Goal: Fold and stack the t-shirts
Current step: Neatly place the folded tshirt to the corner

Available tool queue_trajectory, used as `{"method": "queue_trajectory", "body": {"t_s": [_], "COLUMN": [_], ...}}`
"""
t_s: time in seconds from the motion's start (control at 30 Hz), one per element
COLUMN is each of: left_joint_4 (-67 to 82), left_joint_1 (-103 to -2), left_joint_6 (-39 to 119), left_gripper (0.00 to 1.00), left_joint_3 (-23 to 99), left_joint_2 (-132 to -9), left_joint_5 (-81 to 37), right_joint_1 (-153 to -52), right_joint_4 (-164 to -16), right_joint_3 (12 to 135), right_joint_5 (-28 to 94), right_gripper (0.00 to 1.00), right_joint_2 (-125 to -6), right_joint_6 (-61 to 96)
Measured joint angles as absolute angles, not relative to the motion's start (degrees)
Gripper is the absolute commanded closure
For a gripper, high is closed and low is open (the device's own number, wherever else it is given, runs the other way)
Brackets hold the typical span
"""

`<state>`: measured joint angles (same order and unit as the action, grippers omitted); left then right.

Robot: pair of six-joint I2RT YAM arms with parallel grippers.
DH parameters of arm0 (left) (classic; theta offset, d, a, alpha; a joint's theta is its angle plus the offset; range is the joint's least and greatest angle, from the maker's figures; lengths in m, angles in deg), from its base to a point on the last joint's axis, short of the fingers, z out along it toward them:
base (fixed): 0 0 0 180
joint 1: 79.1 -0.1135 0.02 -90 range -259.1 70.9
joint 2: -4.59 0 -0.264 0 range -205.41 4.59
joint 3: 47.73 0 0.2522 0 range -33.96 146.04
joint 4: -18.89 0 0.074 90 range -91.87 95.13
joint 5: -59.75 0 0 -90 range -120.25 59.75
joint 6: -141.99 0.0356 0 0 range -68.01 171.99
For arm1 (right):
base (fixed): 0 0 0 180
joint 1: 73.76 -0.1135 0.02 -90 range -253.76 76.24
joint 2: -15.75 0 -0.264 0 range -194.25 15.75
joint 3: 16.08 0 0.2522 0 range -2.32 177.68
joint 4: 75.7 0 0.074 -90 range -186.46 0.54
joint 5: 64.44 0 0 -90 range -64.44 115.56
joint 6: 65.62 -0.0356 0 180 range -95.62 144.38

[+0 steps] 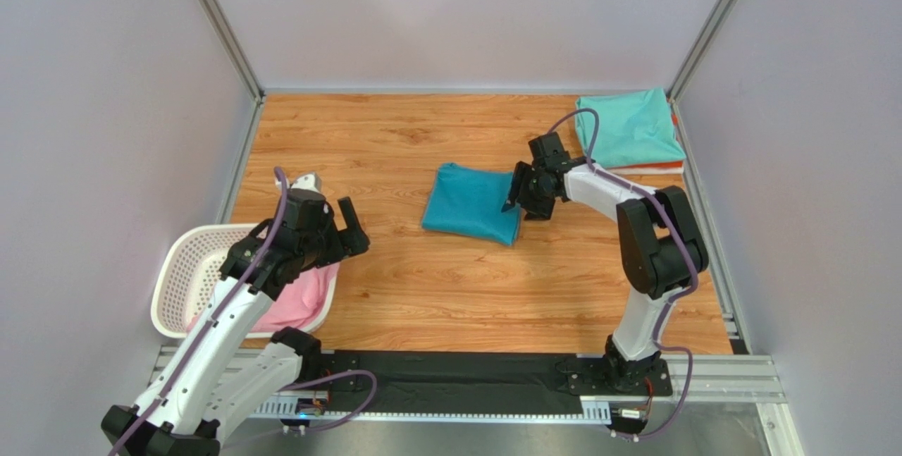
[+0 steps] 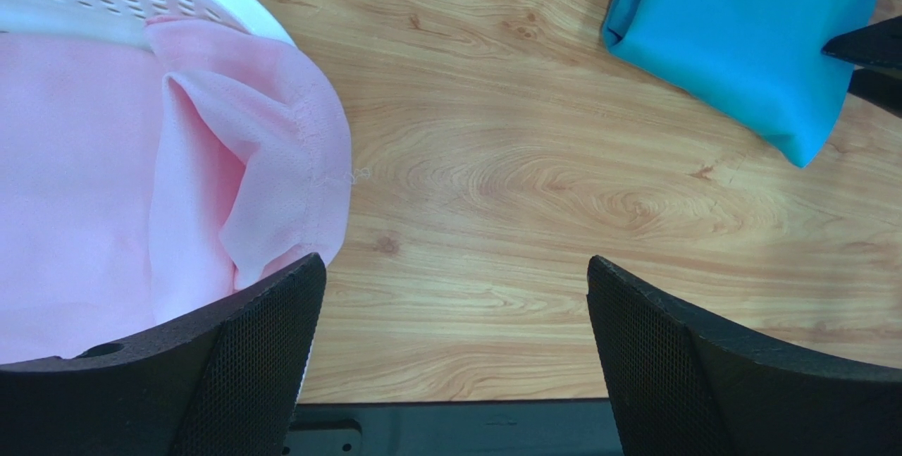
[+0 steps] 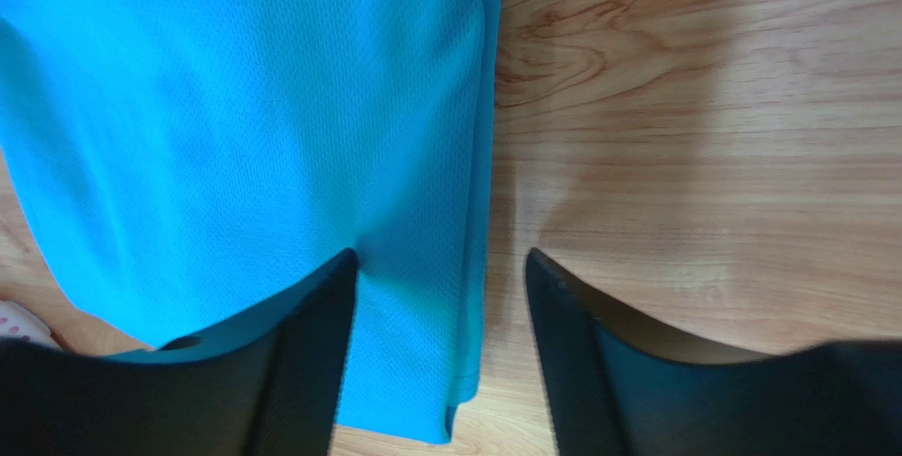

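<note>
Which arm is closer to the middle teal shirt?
Right. The right end effector is at the right edge of the teal shirt; the left end effector is by the basket.

five t-shirts (image 1: 472, 205), one basket (image 1: 185, 255), two arms (image 1: 228, 319)

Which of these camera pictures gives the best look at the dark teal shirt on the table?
The top view: the whole folded teal shirt shows, lying on the table. The left wrist view catches only one end of it; the right wrist view is a close-up of its cloth and one edge.
</note>
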<state>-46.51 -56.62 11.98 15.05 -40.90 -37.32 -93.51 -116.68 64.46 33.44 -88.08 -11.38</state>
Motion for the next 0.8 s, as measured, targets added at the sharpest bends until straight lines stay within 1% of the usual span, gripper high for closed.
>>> {"method": "queue_trajectory", "body": {"t_s": [0.1,0.27,0.33,0.37,0.4,0.47,0.5,0.57,0.6,0.67,0.8], "left_joint_4": [-46.5,-46.5,-46.5,-46.5,-46.6,-46.6,-46.7,-47.0,-47.1,-47.4,-47.9], "left_joint_1": [-56.6,-56.6,-56.6,-56.6,-56.6,-56.6,-56.6,-56.6,-56.6,-56.6,-56.6], "left_joint_6": [12.0,12.0,12.0,12.0,11.9,11.9,11.9,11.8,11.8,11.7,11.6], "left_gripper": [0.00,0.00,0.00,0.00,0.00,0.00,0.00,0.00,0.00,0.00,0.00], "left_joint_3": [15.0,15.0,15.0,15.0,15.0,15.0,15.0,15.0,15.0,15.0,15.0], "left_joint_2": [-40.9,-40.9,-40.9,-40.9,-40.9,-40.9,-40.9,-40.9,-40.9,-40.9,-40.9], "left_joint_5": [-37.7,-37.9,-37.9,-38.0,-38.1,-38.3,-38.3,-38.5,-38.6,-38.9,-39.6], "right_joint_1": [-94.0,-95.4,-96.2,-96.7,-97.3,-98.4,-98.9,-99.6,-99.9,-100.3,-100.7], "right_joint_4": [-116.7,-117.2,-117.9,-118.4,-118.8,-119.4,-119.9,-120.3,-120.7,-121.2,-122.4], "right_joint_3": [65.5,68.9,70.3,71.1,72.1,73.5,74.3,75.3,76.0,77.0,80.3], "right_joint_5": [33.6,32.9,31.8,31.0,30.2,28.5,27.6,26.4,25.8,25.4,24.6], "right_gripper": [0.48,0.50,0.53,0.56,0.63,0.68,0.73,0.78,0.88,1.00,1.00], "right_joint_2": [-90.2,-93.5,-94.4,-95.0,-95.6,-96.7,-97.2,-97.9,-98.3,-98.9,-100.6], "right_joint_6": [-11.4,-11.4,-11.4,-11.3,-11.2,-10.9,-10.8,-10.2,-9.8,-8.3,-3.3]}}
